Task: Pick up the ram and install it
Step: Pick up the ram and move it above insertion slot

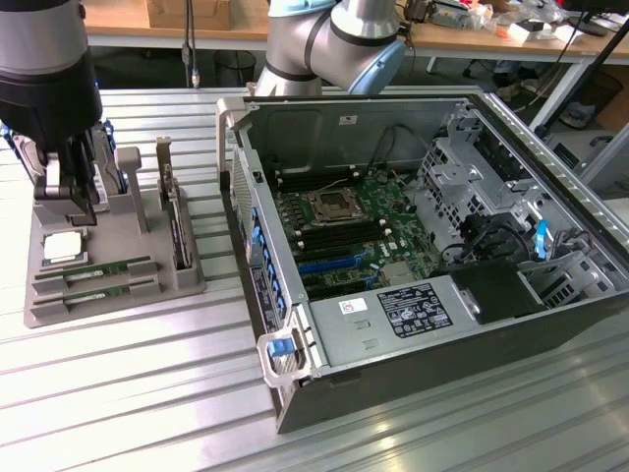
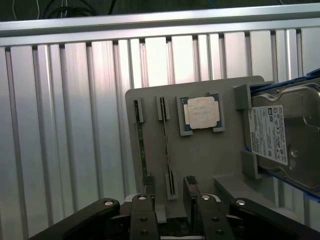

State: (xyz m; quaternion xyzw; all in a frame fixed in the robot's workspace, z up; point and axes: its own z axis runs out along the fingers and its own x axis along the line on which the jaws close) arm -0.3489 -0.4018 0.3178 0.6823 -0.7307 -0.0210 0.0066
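Two ram sticks lie side by side in slots of the grey holder, at the exterior view's left. One ram runs in line with the gap between my fingers. The other ram sits just beside it. My gripper hangs above the holder, open, with nothing between its fingers. It stands clear of both sticks. The open computer case holds the motherboard with dark memory slots around the processor socket.
On the holder also sit a square silver processor chip, a hard drive in blue rails, and an upright expansion card. The ribbed aluminium table lies all around. The arm rises behind the case.
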